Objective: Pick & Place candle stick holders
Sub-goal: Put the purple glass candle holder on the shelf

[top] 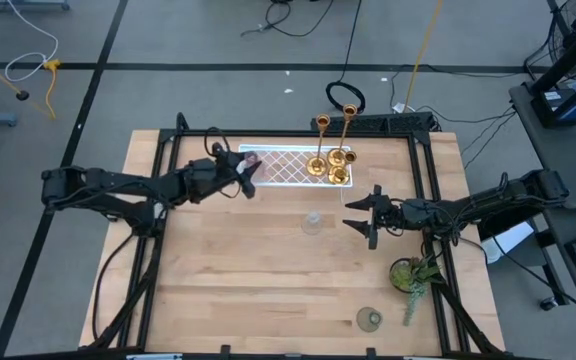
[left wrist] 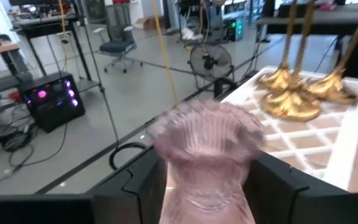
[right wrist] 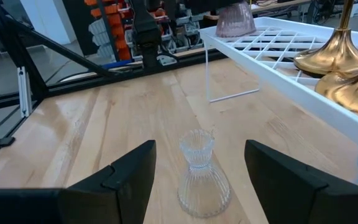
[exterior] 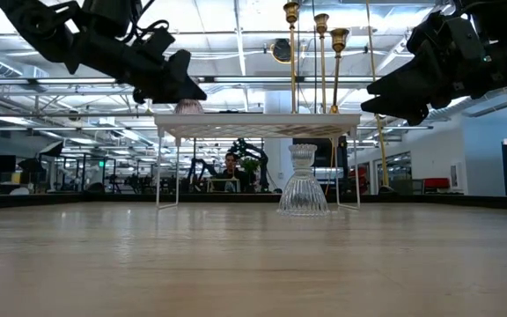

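L gripper (top: 251, 176) jaws parting off pink glass cup (left wrist: 207, 149) on white tray (top: 288, 165); R gripper (top: 360, 215), jaws open, next must close on clear glass cup (right wrist: 202, 174).

Tray (top: 286, 166) sits at the table's (top: 218, 280) back with three candlesticks (top: 332, 160) on its right end, one cup (top: 313, 222) just in front.

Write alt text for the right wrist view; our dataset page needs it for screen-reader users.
A clear ribbed glass cup stands upright on the wooden table, straight ahead of the open right gripper. Beyond it a raised white lattice tray holds gold candlestick bases and a pink glass cup, with the left gripper behind.
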You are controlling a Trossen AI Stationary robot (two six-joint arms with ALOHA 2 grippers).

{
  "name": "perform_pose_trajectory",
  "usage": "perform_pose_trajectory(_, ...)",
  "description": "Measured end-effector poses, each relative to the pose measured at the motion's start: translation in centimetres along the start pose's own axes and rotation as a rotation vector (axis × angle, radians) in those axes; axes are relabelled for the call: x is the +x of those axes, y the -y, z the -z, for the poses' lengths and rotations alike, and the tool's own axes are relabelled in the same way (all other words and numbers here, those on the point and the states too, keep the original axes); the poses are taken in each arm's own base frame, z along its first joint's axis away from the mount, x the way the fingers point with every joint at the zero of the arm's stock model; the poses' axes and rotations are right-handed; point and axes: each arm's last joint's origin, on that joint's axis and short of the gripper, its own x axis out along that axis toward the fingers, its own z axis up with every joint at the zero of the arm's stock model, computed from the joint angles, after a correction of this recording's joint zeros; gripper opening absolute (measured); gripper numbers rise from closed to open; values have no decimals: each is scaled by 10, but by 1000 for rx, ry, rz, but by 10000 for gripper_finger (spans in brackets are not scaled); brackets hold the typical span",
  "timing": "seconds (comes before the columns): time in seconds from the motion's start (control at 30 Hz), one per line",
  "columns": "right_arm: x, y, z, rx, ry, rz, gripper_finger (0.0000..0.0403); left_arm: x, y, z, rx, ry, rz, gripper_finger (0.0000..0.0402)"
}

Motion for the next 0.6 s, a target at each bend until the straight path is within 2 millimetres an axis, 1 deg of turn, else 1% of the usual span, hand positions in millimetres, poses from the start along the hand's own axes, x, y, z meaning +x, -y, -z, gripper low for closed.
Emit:
perform_pose_trajectory(0.1, 0, 0, 0, 0, 0, 0, 238, 3, -2, 3, 12, -16, -17, 203)
perform_pose_trajectory(0.37, 0, 0, 0, 0, -1, -7, 238, 3, -6, 0, 61, 3, -43, 238)
perform_pose_trajectory(0.6, 4, -5, 1, 35, 5, -95, 238, -2, -6, -5, 85, 27, -48, 252)
